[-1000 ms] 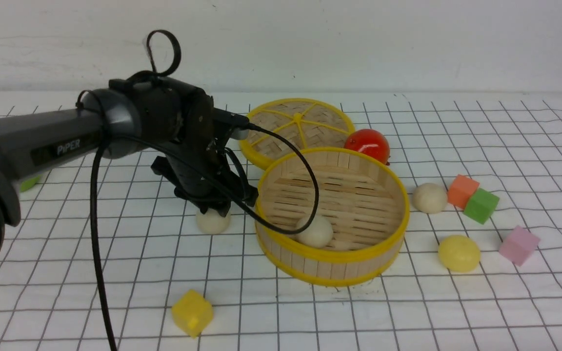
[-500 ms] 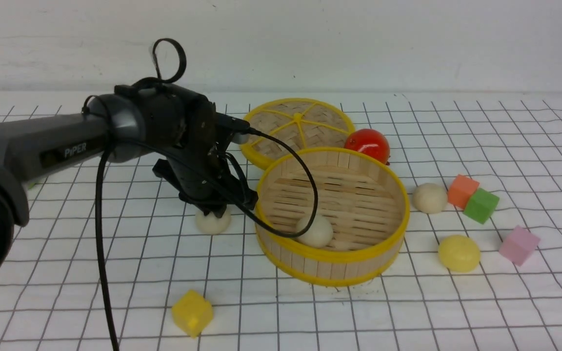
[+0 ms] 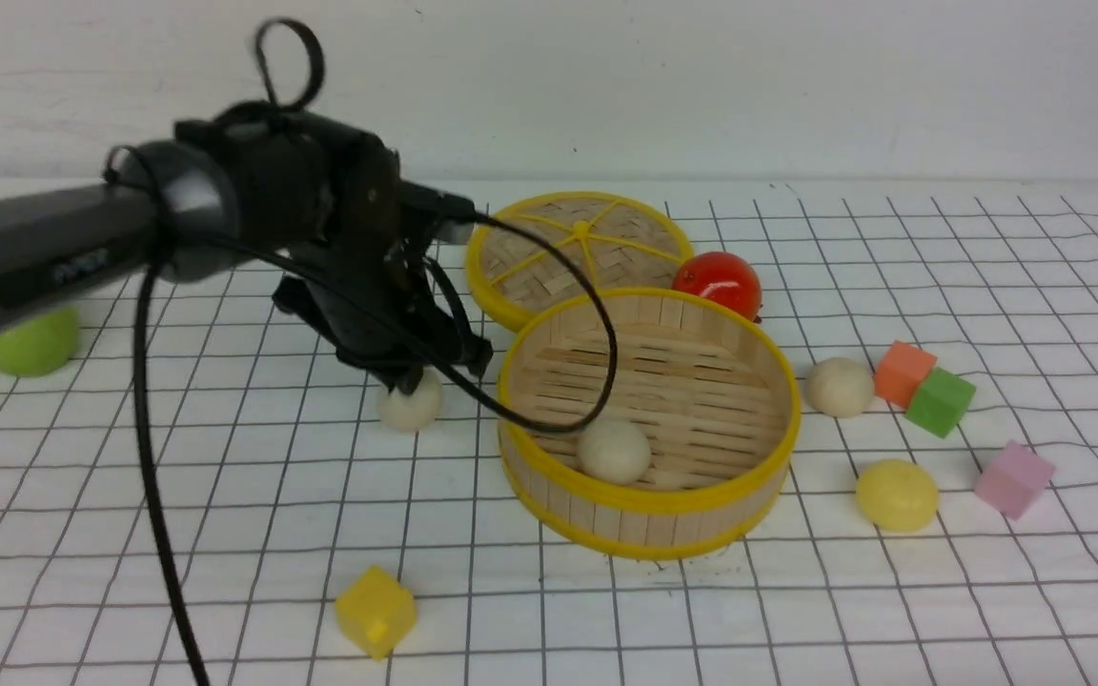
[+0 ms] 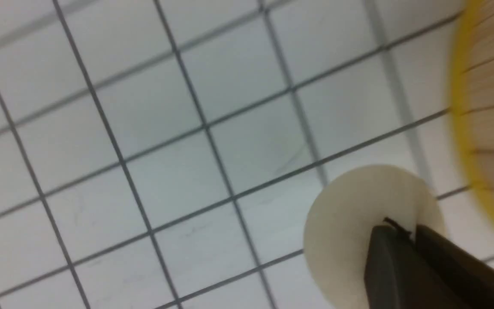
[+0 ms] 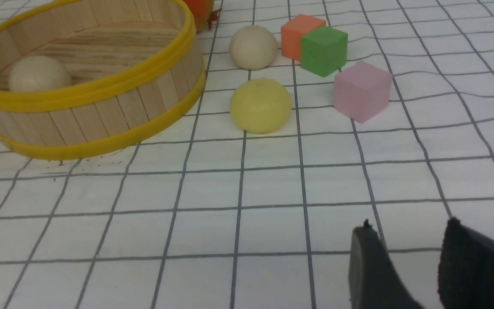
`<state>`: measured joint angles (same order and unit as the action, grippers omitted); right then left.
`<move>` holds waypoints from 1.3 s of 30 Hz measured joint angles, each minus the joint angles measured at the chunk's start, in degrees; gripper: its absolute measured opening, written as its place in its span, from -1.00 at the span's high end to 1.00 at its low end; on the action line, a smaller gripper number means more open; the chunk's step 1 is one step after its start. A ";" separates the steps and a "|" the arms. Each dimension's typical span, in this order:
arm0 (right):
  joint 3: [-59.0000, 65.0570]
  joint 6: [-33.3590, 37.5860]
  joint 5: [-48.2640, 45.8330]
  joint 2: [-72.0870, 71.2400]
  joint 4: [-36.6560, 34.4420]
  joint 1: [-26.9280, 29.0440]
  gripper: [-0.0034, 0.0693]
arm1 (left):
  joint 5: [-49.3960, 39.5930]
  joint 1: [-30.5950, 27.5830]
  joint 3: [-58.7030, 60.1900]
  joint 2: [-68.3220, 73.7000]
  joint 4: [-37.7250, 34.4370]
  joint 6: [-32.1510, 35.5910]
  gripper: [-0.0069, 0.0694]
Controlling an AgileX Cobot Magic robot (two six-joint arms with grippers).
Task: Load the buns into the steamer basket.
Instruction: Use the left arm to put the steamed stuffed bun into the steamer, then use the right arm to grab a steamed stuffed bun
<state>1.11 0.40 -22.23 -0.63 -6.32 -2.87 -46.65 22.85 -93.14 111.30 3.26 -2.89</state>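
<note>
We see small smooth buns: one cream bun (image 3: 614, 450) lies in the bamboo steamer basket (image 3: 649, 500), a yellow bun (image 3: 896, 494) on the worktop (image 3: 797, 610) outside. Our left hand (image 3: 406, 384) is pinched tight on a second cream bun (image 3: 409, 407) just beside the basket. Only the right wrist view shows the right hand (image 5: 409, 234), parted and empty.

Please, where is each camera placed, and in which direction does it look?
Front view: between the arms, facing forward over the table; the left arm shows.
Left wrist view: at that wrist, looking down past the left gripper, shut on a cream bun.
Right wrist view: at that wrist, low, looking across the table past the open right gripper.
Front and right wrist views share the steamer basket holding a second bun.
</note>
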 joint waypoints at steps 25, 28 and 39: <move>0.00 0.00 0.00 0.00 0.00 0.00 0.24 | 21.35 5.17 -0.03 7.63 -16.26 13.34 -0.35; 0.00 0.00 0.00 0.00 0.00 0.00 0.24 | 18.36 5.17 0.04 3.97 -18.30 13.28 -0.54; 0.00 0.00 0.00 0.00 0.00 0.00 0.24 | 6.13 5.17 9.24 -24.71 -15.88 5.64 0.81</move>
<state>1.11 0.40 -22.23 -0.63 -6.32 -2.87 -40.51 28.02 -83.90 86.60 -12.62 2.75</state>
